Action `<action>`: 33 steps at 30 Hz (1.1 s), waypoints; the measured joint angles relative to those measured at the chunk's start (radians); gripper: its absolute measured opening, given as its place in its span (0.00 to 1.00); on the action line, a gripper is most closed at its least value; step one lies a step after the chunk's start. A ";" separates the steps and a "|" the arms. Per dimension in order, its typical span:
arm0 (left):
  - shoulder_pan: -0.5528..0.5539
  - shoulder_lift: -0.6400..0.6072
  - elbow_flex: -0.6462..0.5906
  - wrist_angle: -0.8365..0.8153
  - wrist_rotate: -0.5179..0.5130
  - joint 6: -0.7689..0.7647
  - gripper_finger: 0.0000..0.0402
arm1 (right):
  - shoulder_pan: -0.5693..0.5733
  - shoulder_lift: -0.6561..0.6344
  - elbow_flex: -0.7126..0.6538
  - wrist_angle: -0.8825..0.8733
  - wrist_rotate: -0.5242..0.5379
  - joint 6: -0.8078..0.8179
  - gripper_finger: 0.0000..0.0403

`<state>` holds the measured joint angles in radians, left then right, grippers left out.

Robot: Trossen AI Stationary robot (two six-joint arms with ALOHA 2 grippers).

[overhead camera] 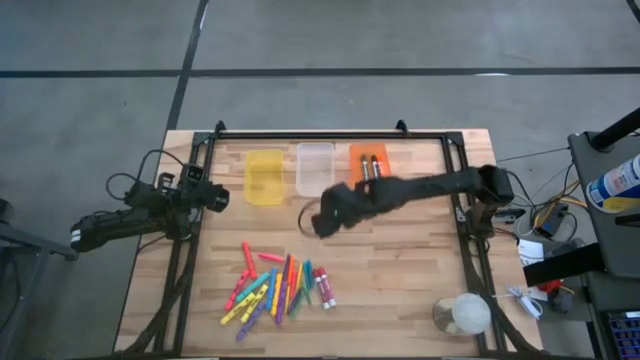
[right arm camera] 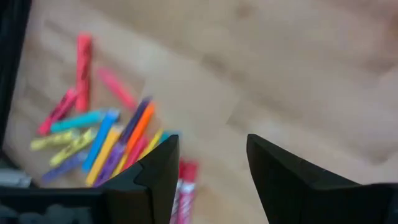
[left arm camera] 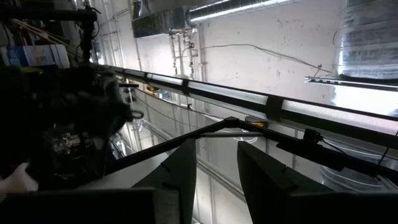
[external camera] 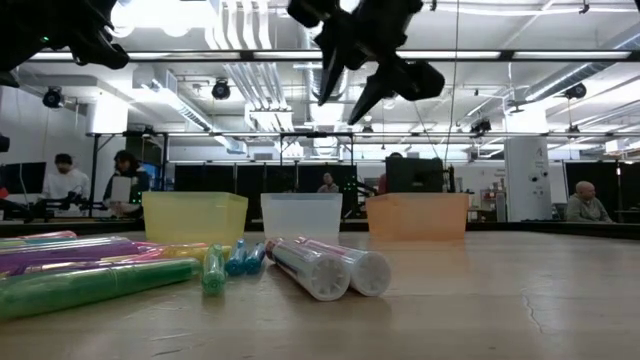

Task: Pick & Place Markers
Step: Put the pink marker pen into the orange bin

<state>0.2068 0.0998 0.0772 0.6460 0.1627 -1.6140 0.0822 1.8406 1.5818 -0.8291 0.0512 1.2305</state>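
Note:
Several coloured markers (overhead camera: 275, 285) lie loose in a heap on the wooden table's near half, also seen in the right wrist view as markers (right arm camera: 106, 143) and in the low view as markers (external camera: 320, 268). Two more markers (overhead camera: 372, 165) lie in the orange bin (overhead camera: 352, 158) at the far edge. My right gripper (overhead camera: 325, 218) hangs open above the table's middle, between the bins and the heap, with nothing between its fingers (right arm camera: 211, 146). My left gripper (overhead camera: 215, 197) waits at the table's left edge, open and tipped upward (left arm camera: 217, 146).
A yellow bin (overhead camera: 265, 177) and a clear bin (overhead camera: 314, 168) stand beside the orange one along the far edge. A round clear object (overhead camera: 462, 315) sits at the near right corner. Dark frame rails (overhead camera: 460, 190) border the table. People (external camera: 65, 180) are in the room behind.

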 joint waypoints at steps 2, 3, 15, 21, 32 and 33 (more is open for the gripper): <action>0.000 0.000 0.000 0.000 -0.002 0.000 0.28 | 0.046 0.023 0.000 0.029 -0.014 0.055 0.44; 0.000 0.000 0.000 0.000 -0.002 -0.004 0.28 | 0.066 0.032 -0.001 0.033 -0.026 0.082 0.44; 0.000 0.002 -0.001 -0.011 0.004 -0.008 0.28 | 0.182 0.295 0.192 -0.001 -0.216 0.156 0.43; 0.000 0.001 -0.001 -0.011 0.005 -0.021 0.28 | 0.182 0.427 0.386 -0.213 -0.207 0.075 0.44; 0.000 0.000 0.000 -0.010 0.020 -0.046 0.28 | 0.179 0.550 0.491 -0.294 -0.232 -0.026 0.44; 0.000 0.000 0.000 -0.010 0.022 -0.047 0.28 | 0.179 0.550 0.487 -0.297 -0.231 -0.032 0.44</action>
<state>0.2069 0.0998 0.0769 0.6358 0.1846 -1.6608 0.2615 2.3909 2.0690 -1.1261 -0.1803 1.1983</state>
